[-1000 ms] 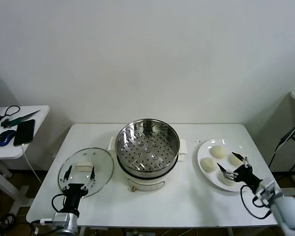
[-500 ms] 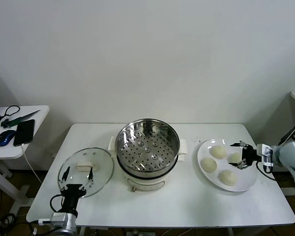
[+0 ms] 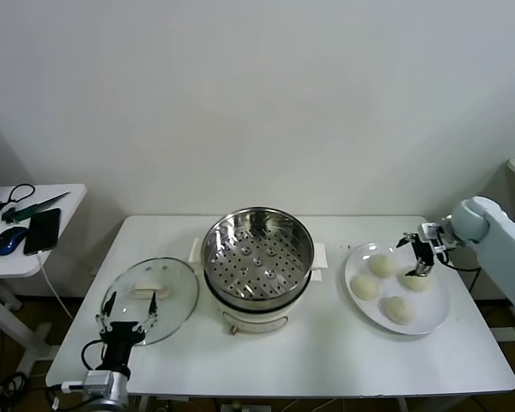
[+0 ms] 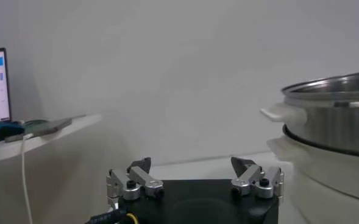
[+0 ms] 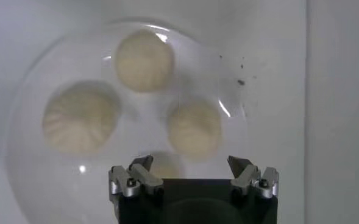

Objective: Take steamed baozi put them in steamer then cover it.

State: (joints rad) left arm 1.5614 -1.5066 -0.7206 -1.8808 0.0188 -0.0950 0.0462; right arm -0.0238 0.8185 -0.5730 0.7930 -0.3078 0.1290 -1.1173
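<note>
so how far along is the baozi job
Nothing is loaded yet: the steamer tray is bare and all four baozi sit on the plate. In hand: the right pincer, open, is above the plate. The left pincer waits by the lid. Left: moving four buns, then covering.

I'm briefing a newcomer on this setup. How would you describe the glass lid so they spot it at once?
Start at the big shiny steamer in the middle of the white table. Look to its left, toward the table's near edge: the lid lies flat there, just beyond the left hand. Unlike the white plate on the far side, it is transparent with a white handle.
</note>
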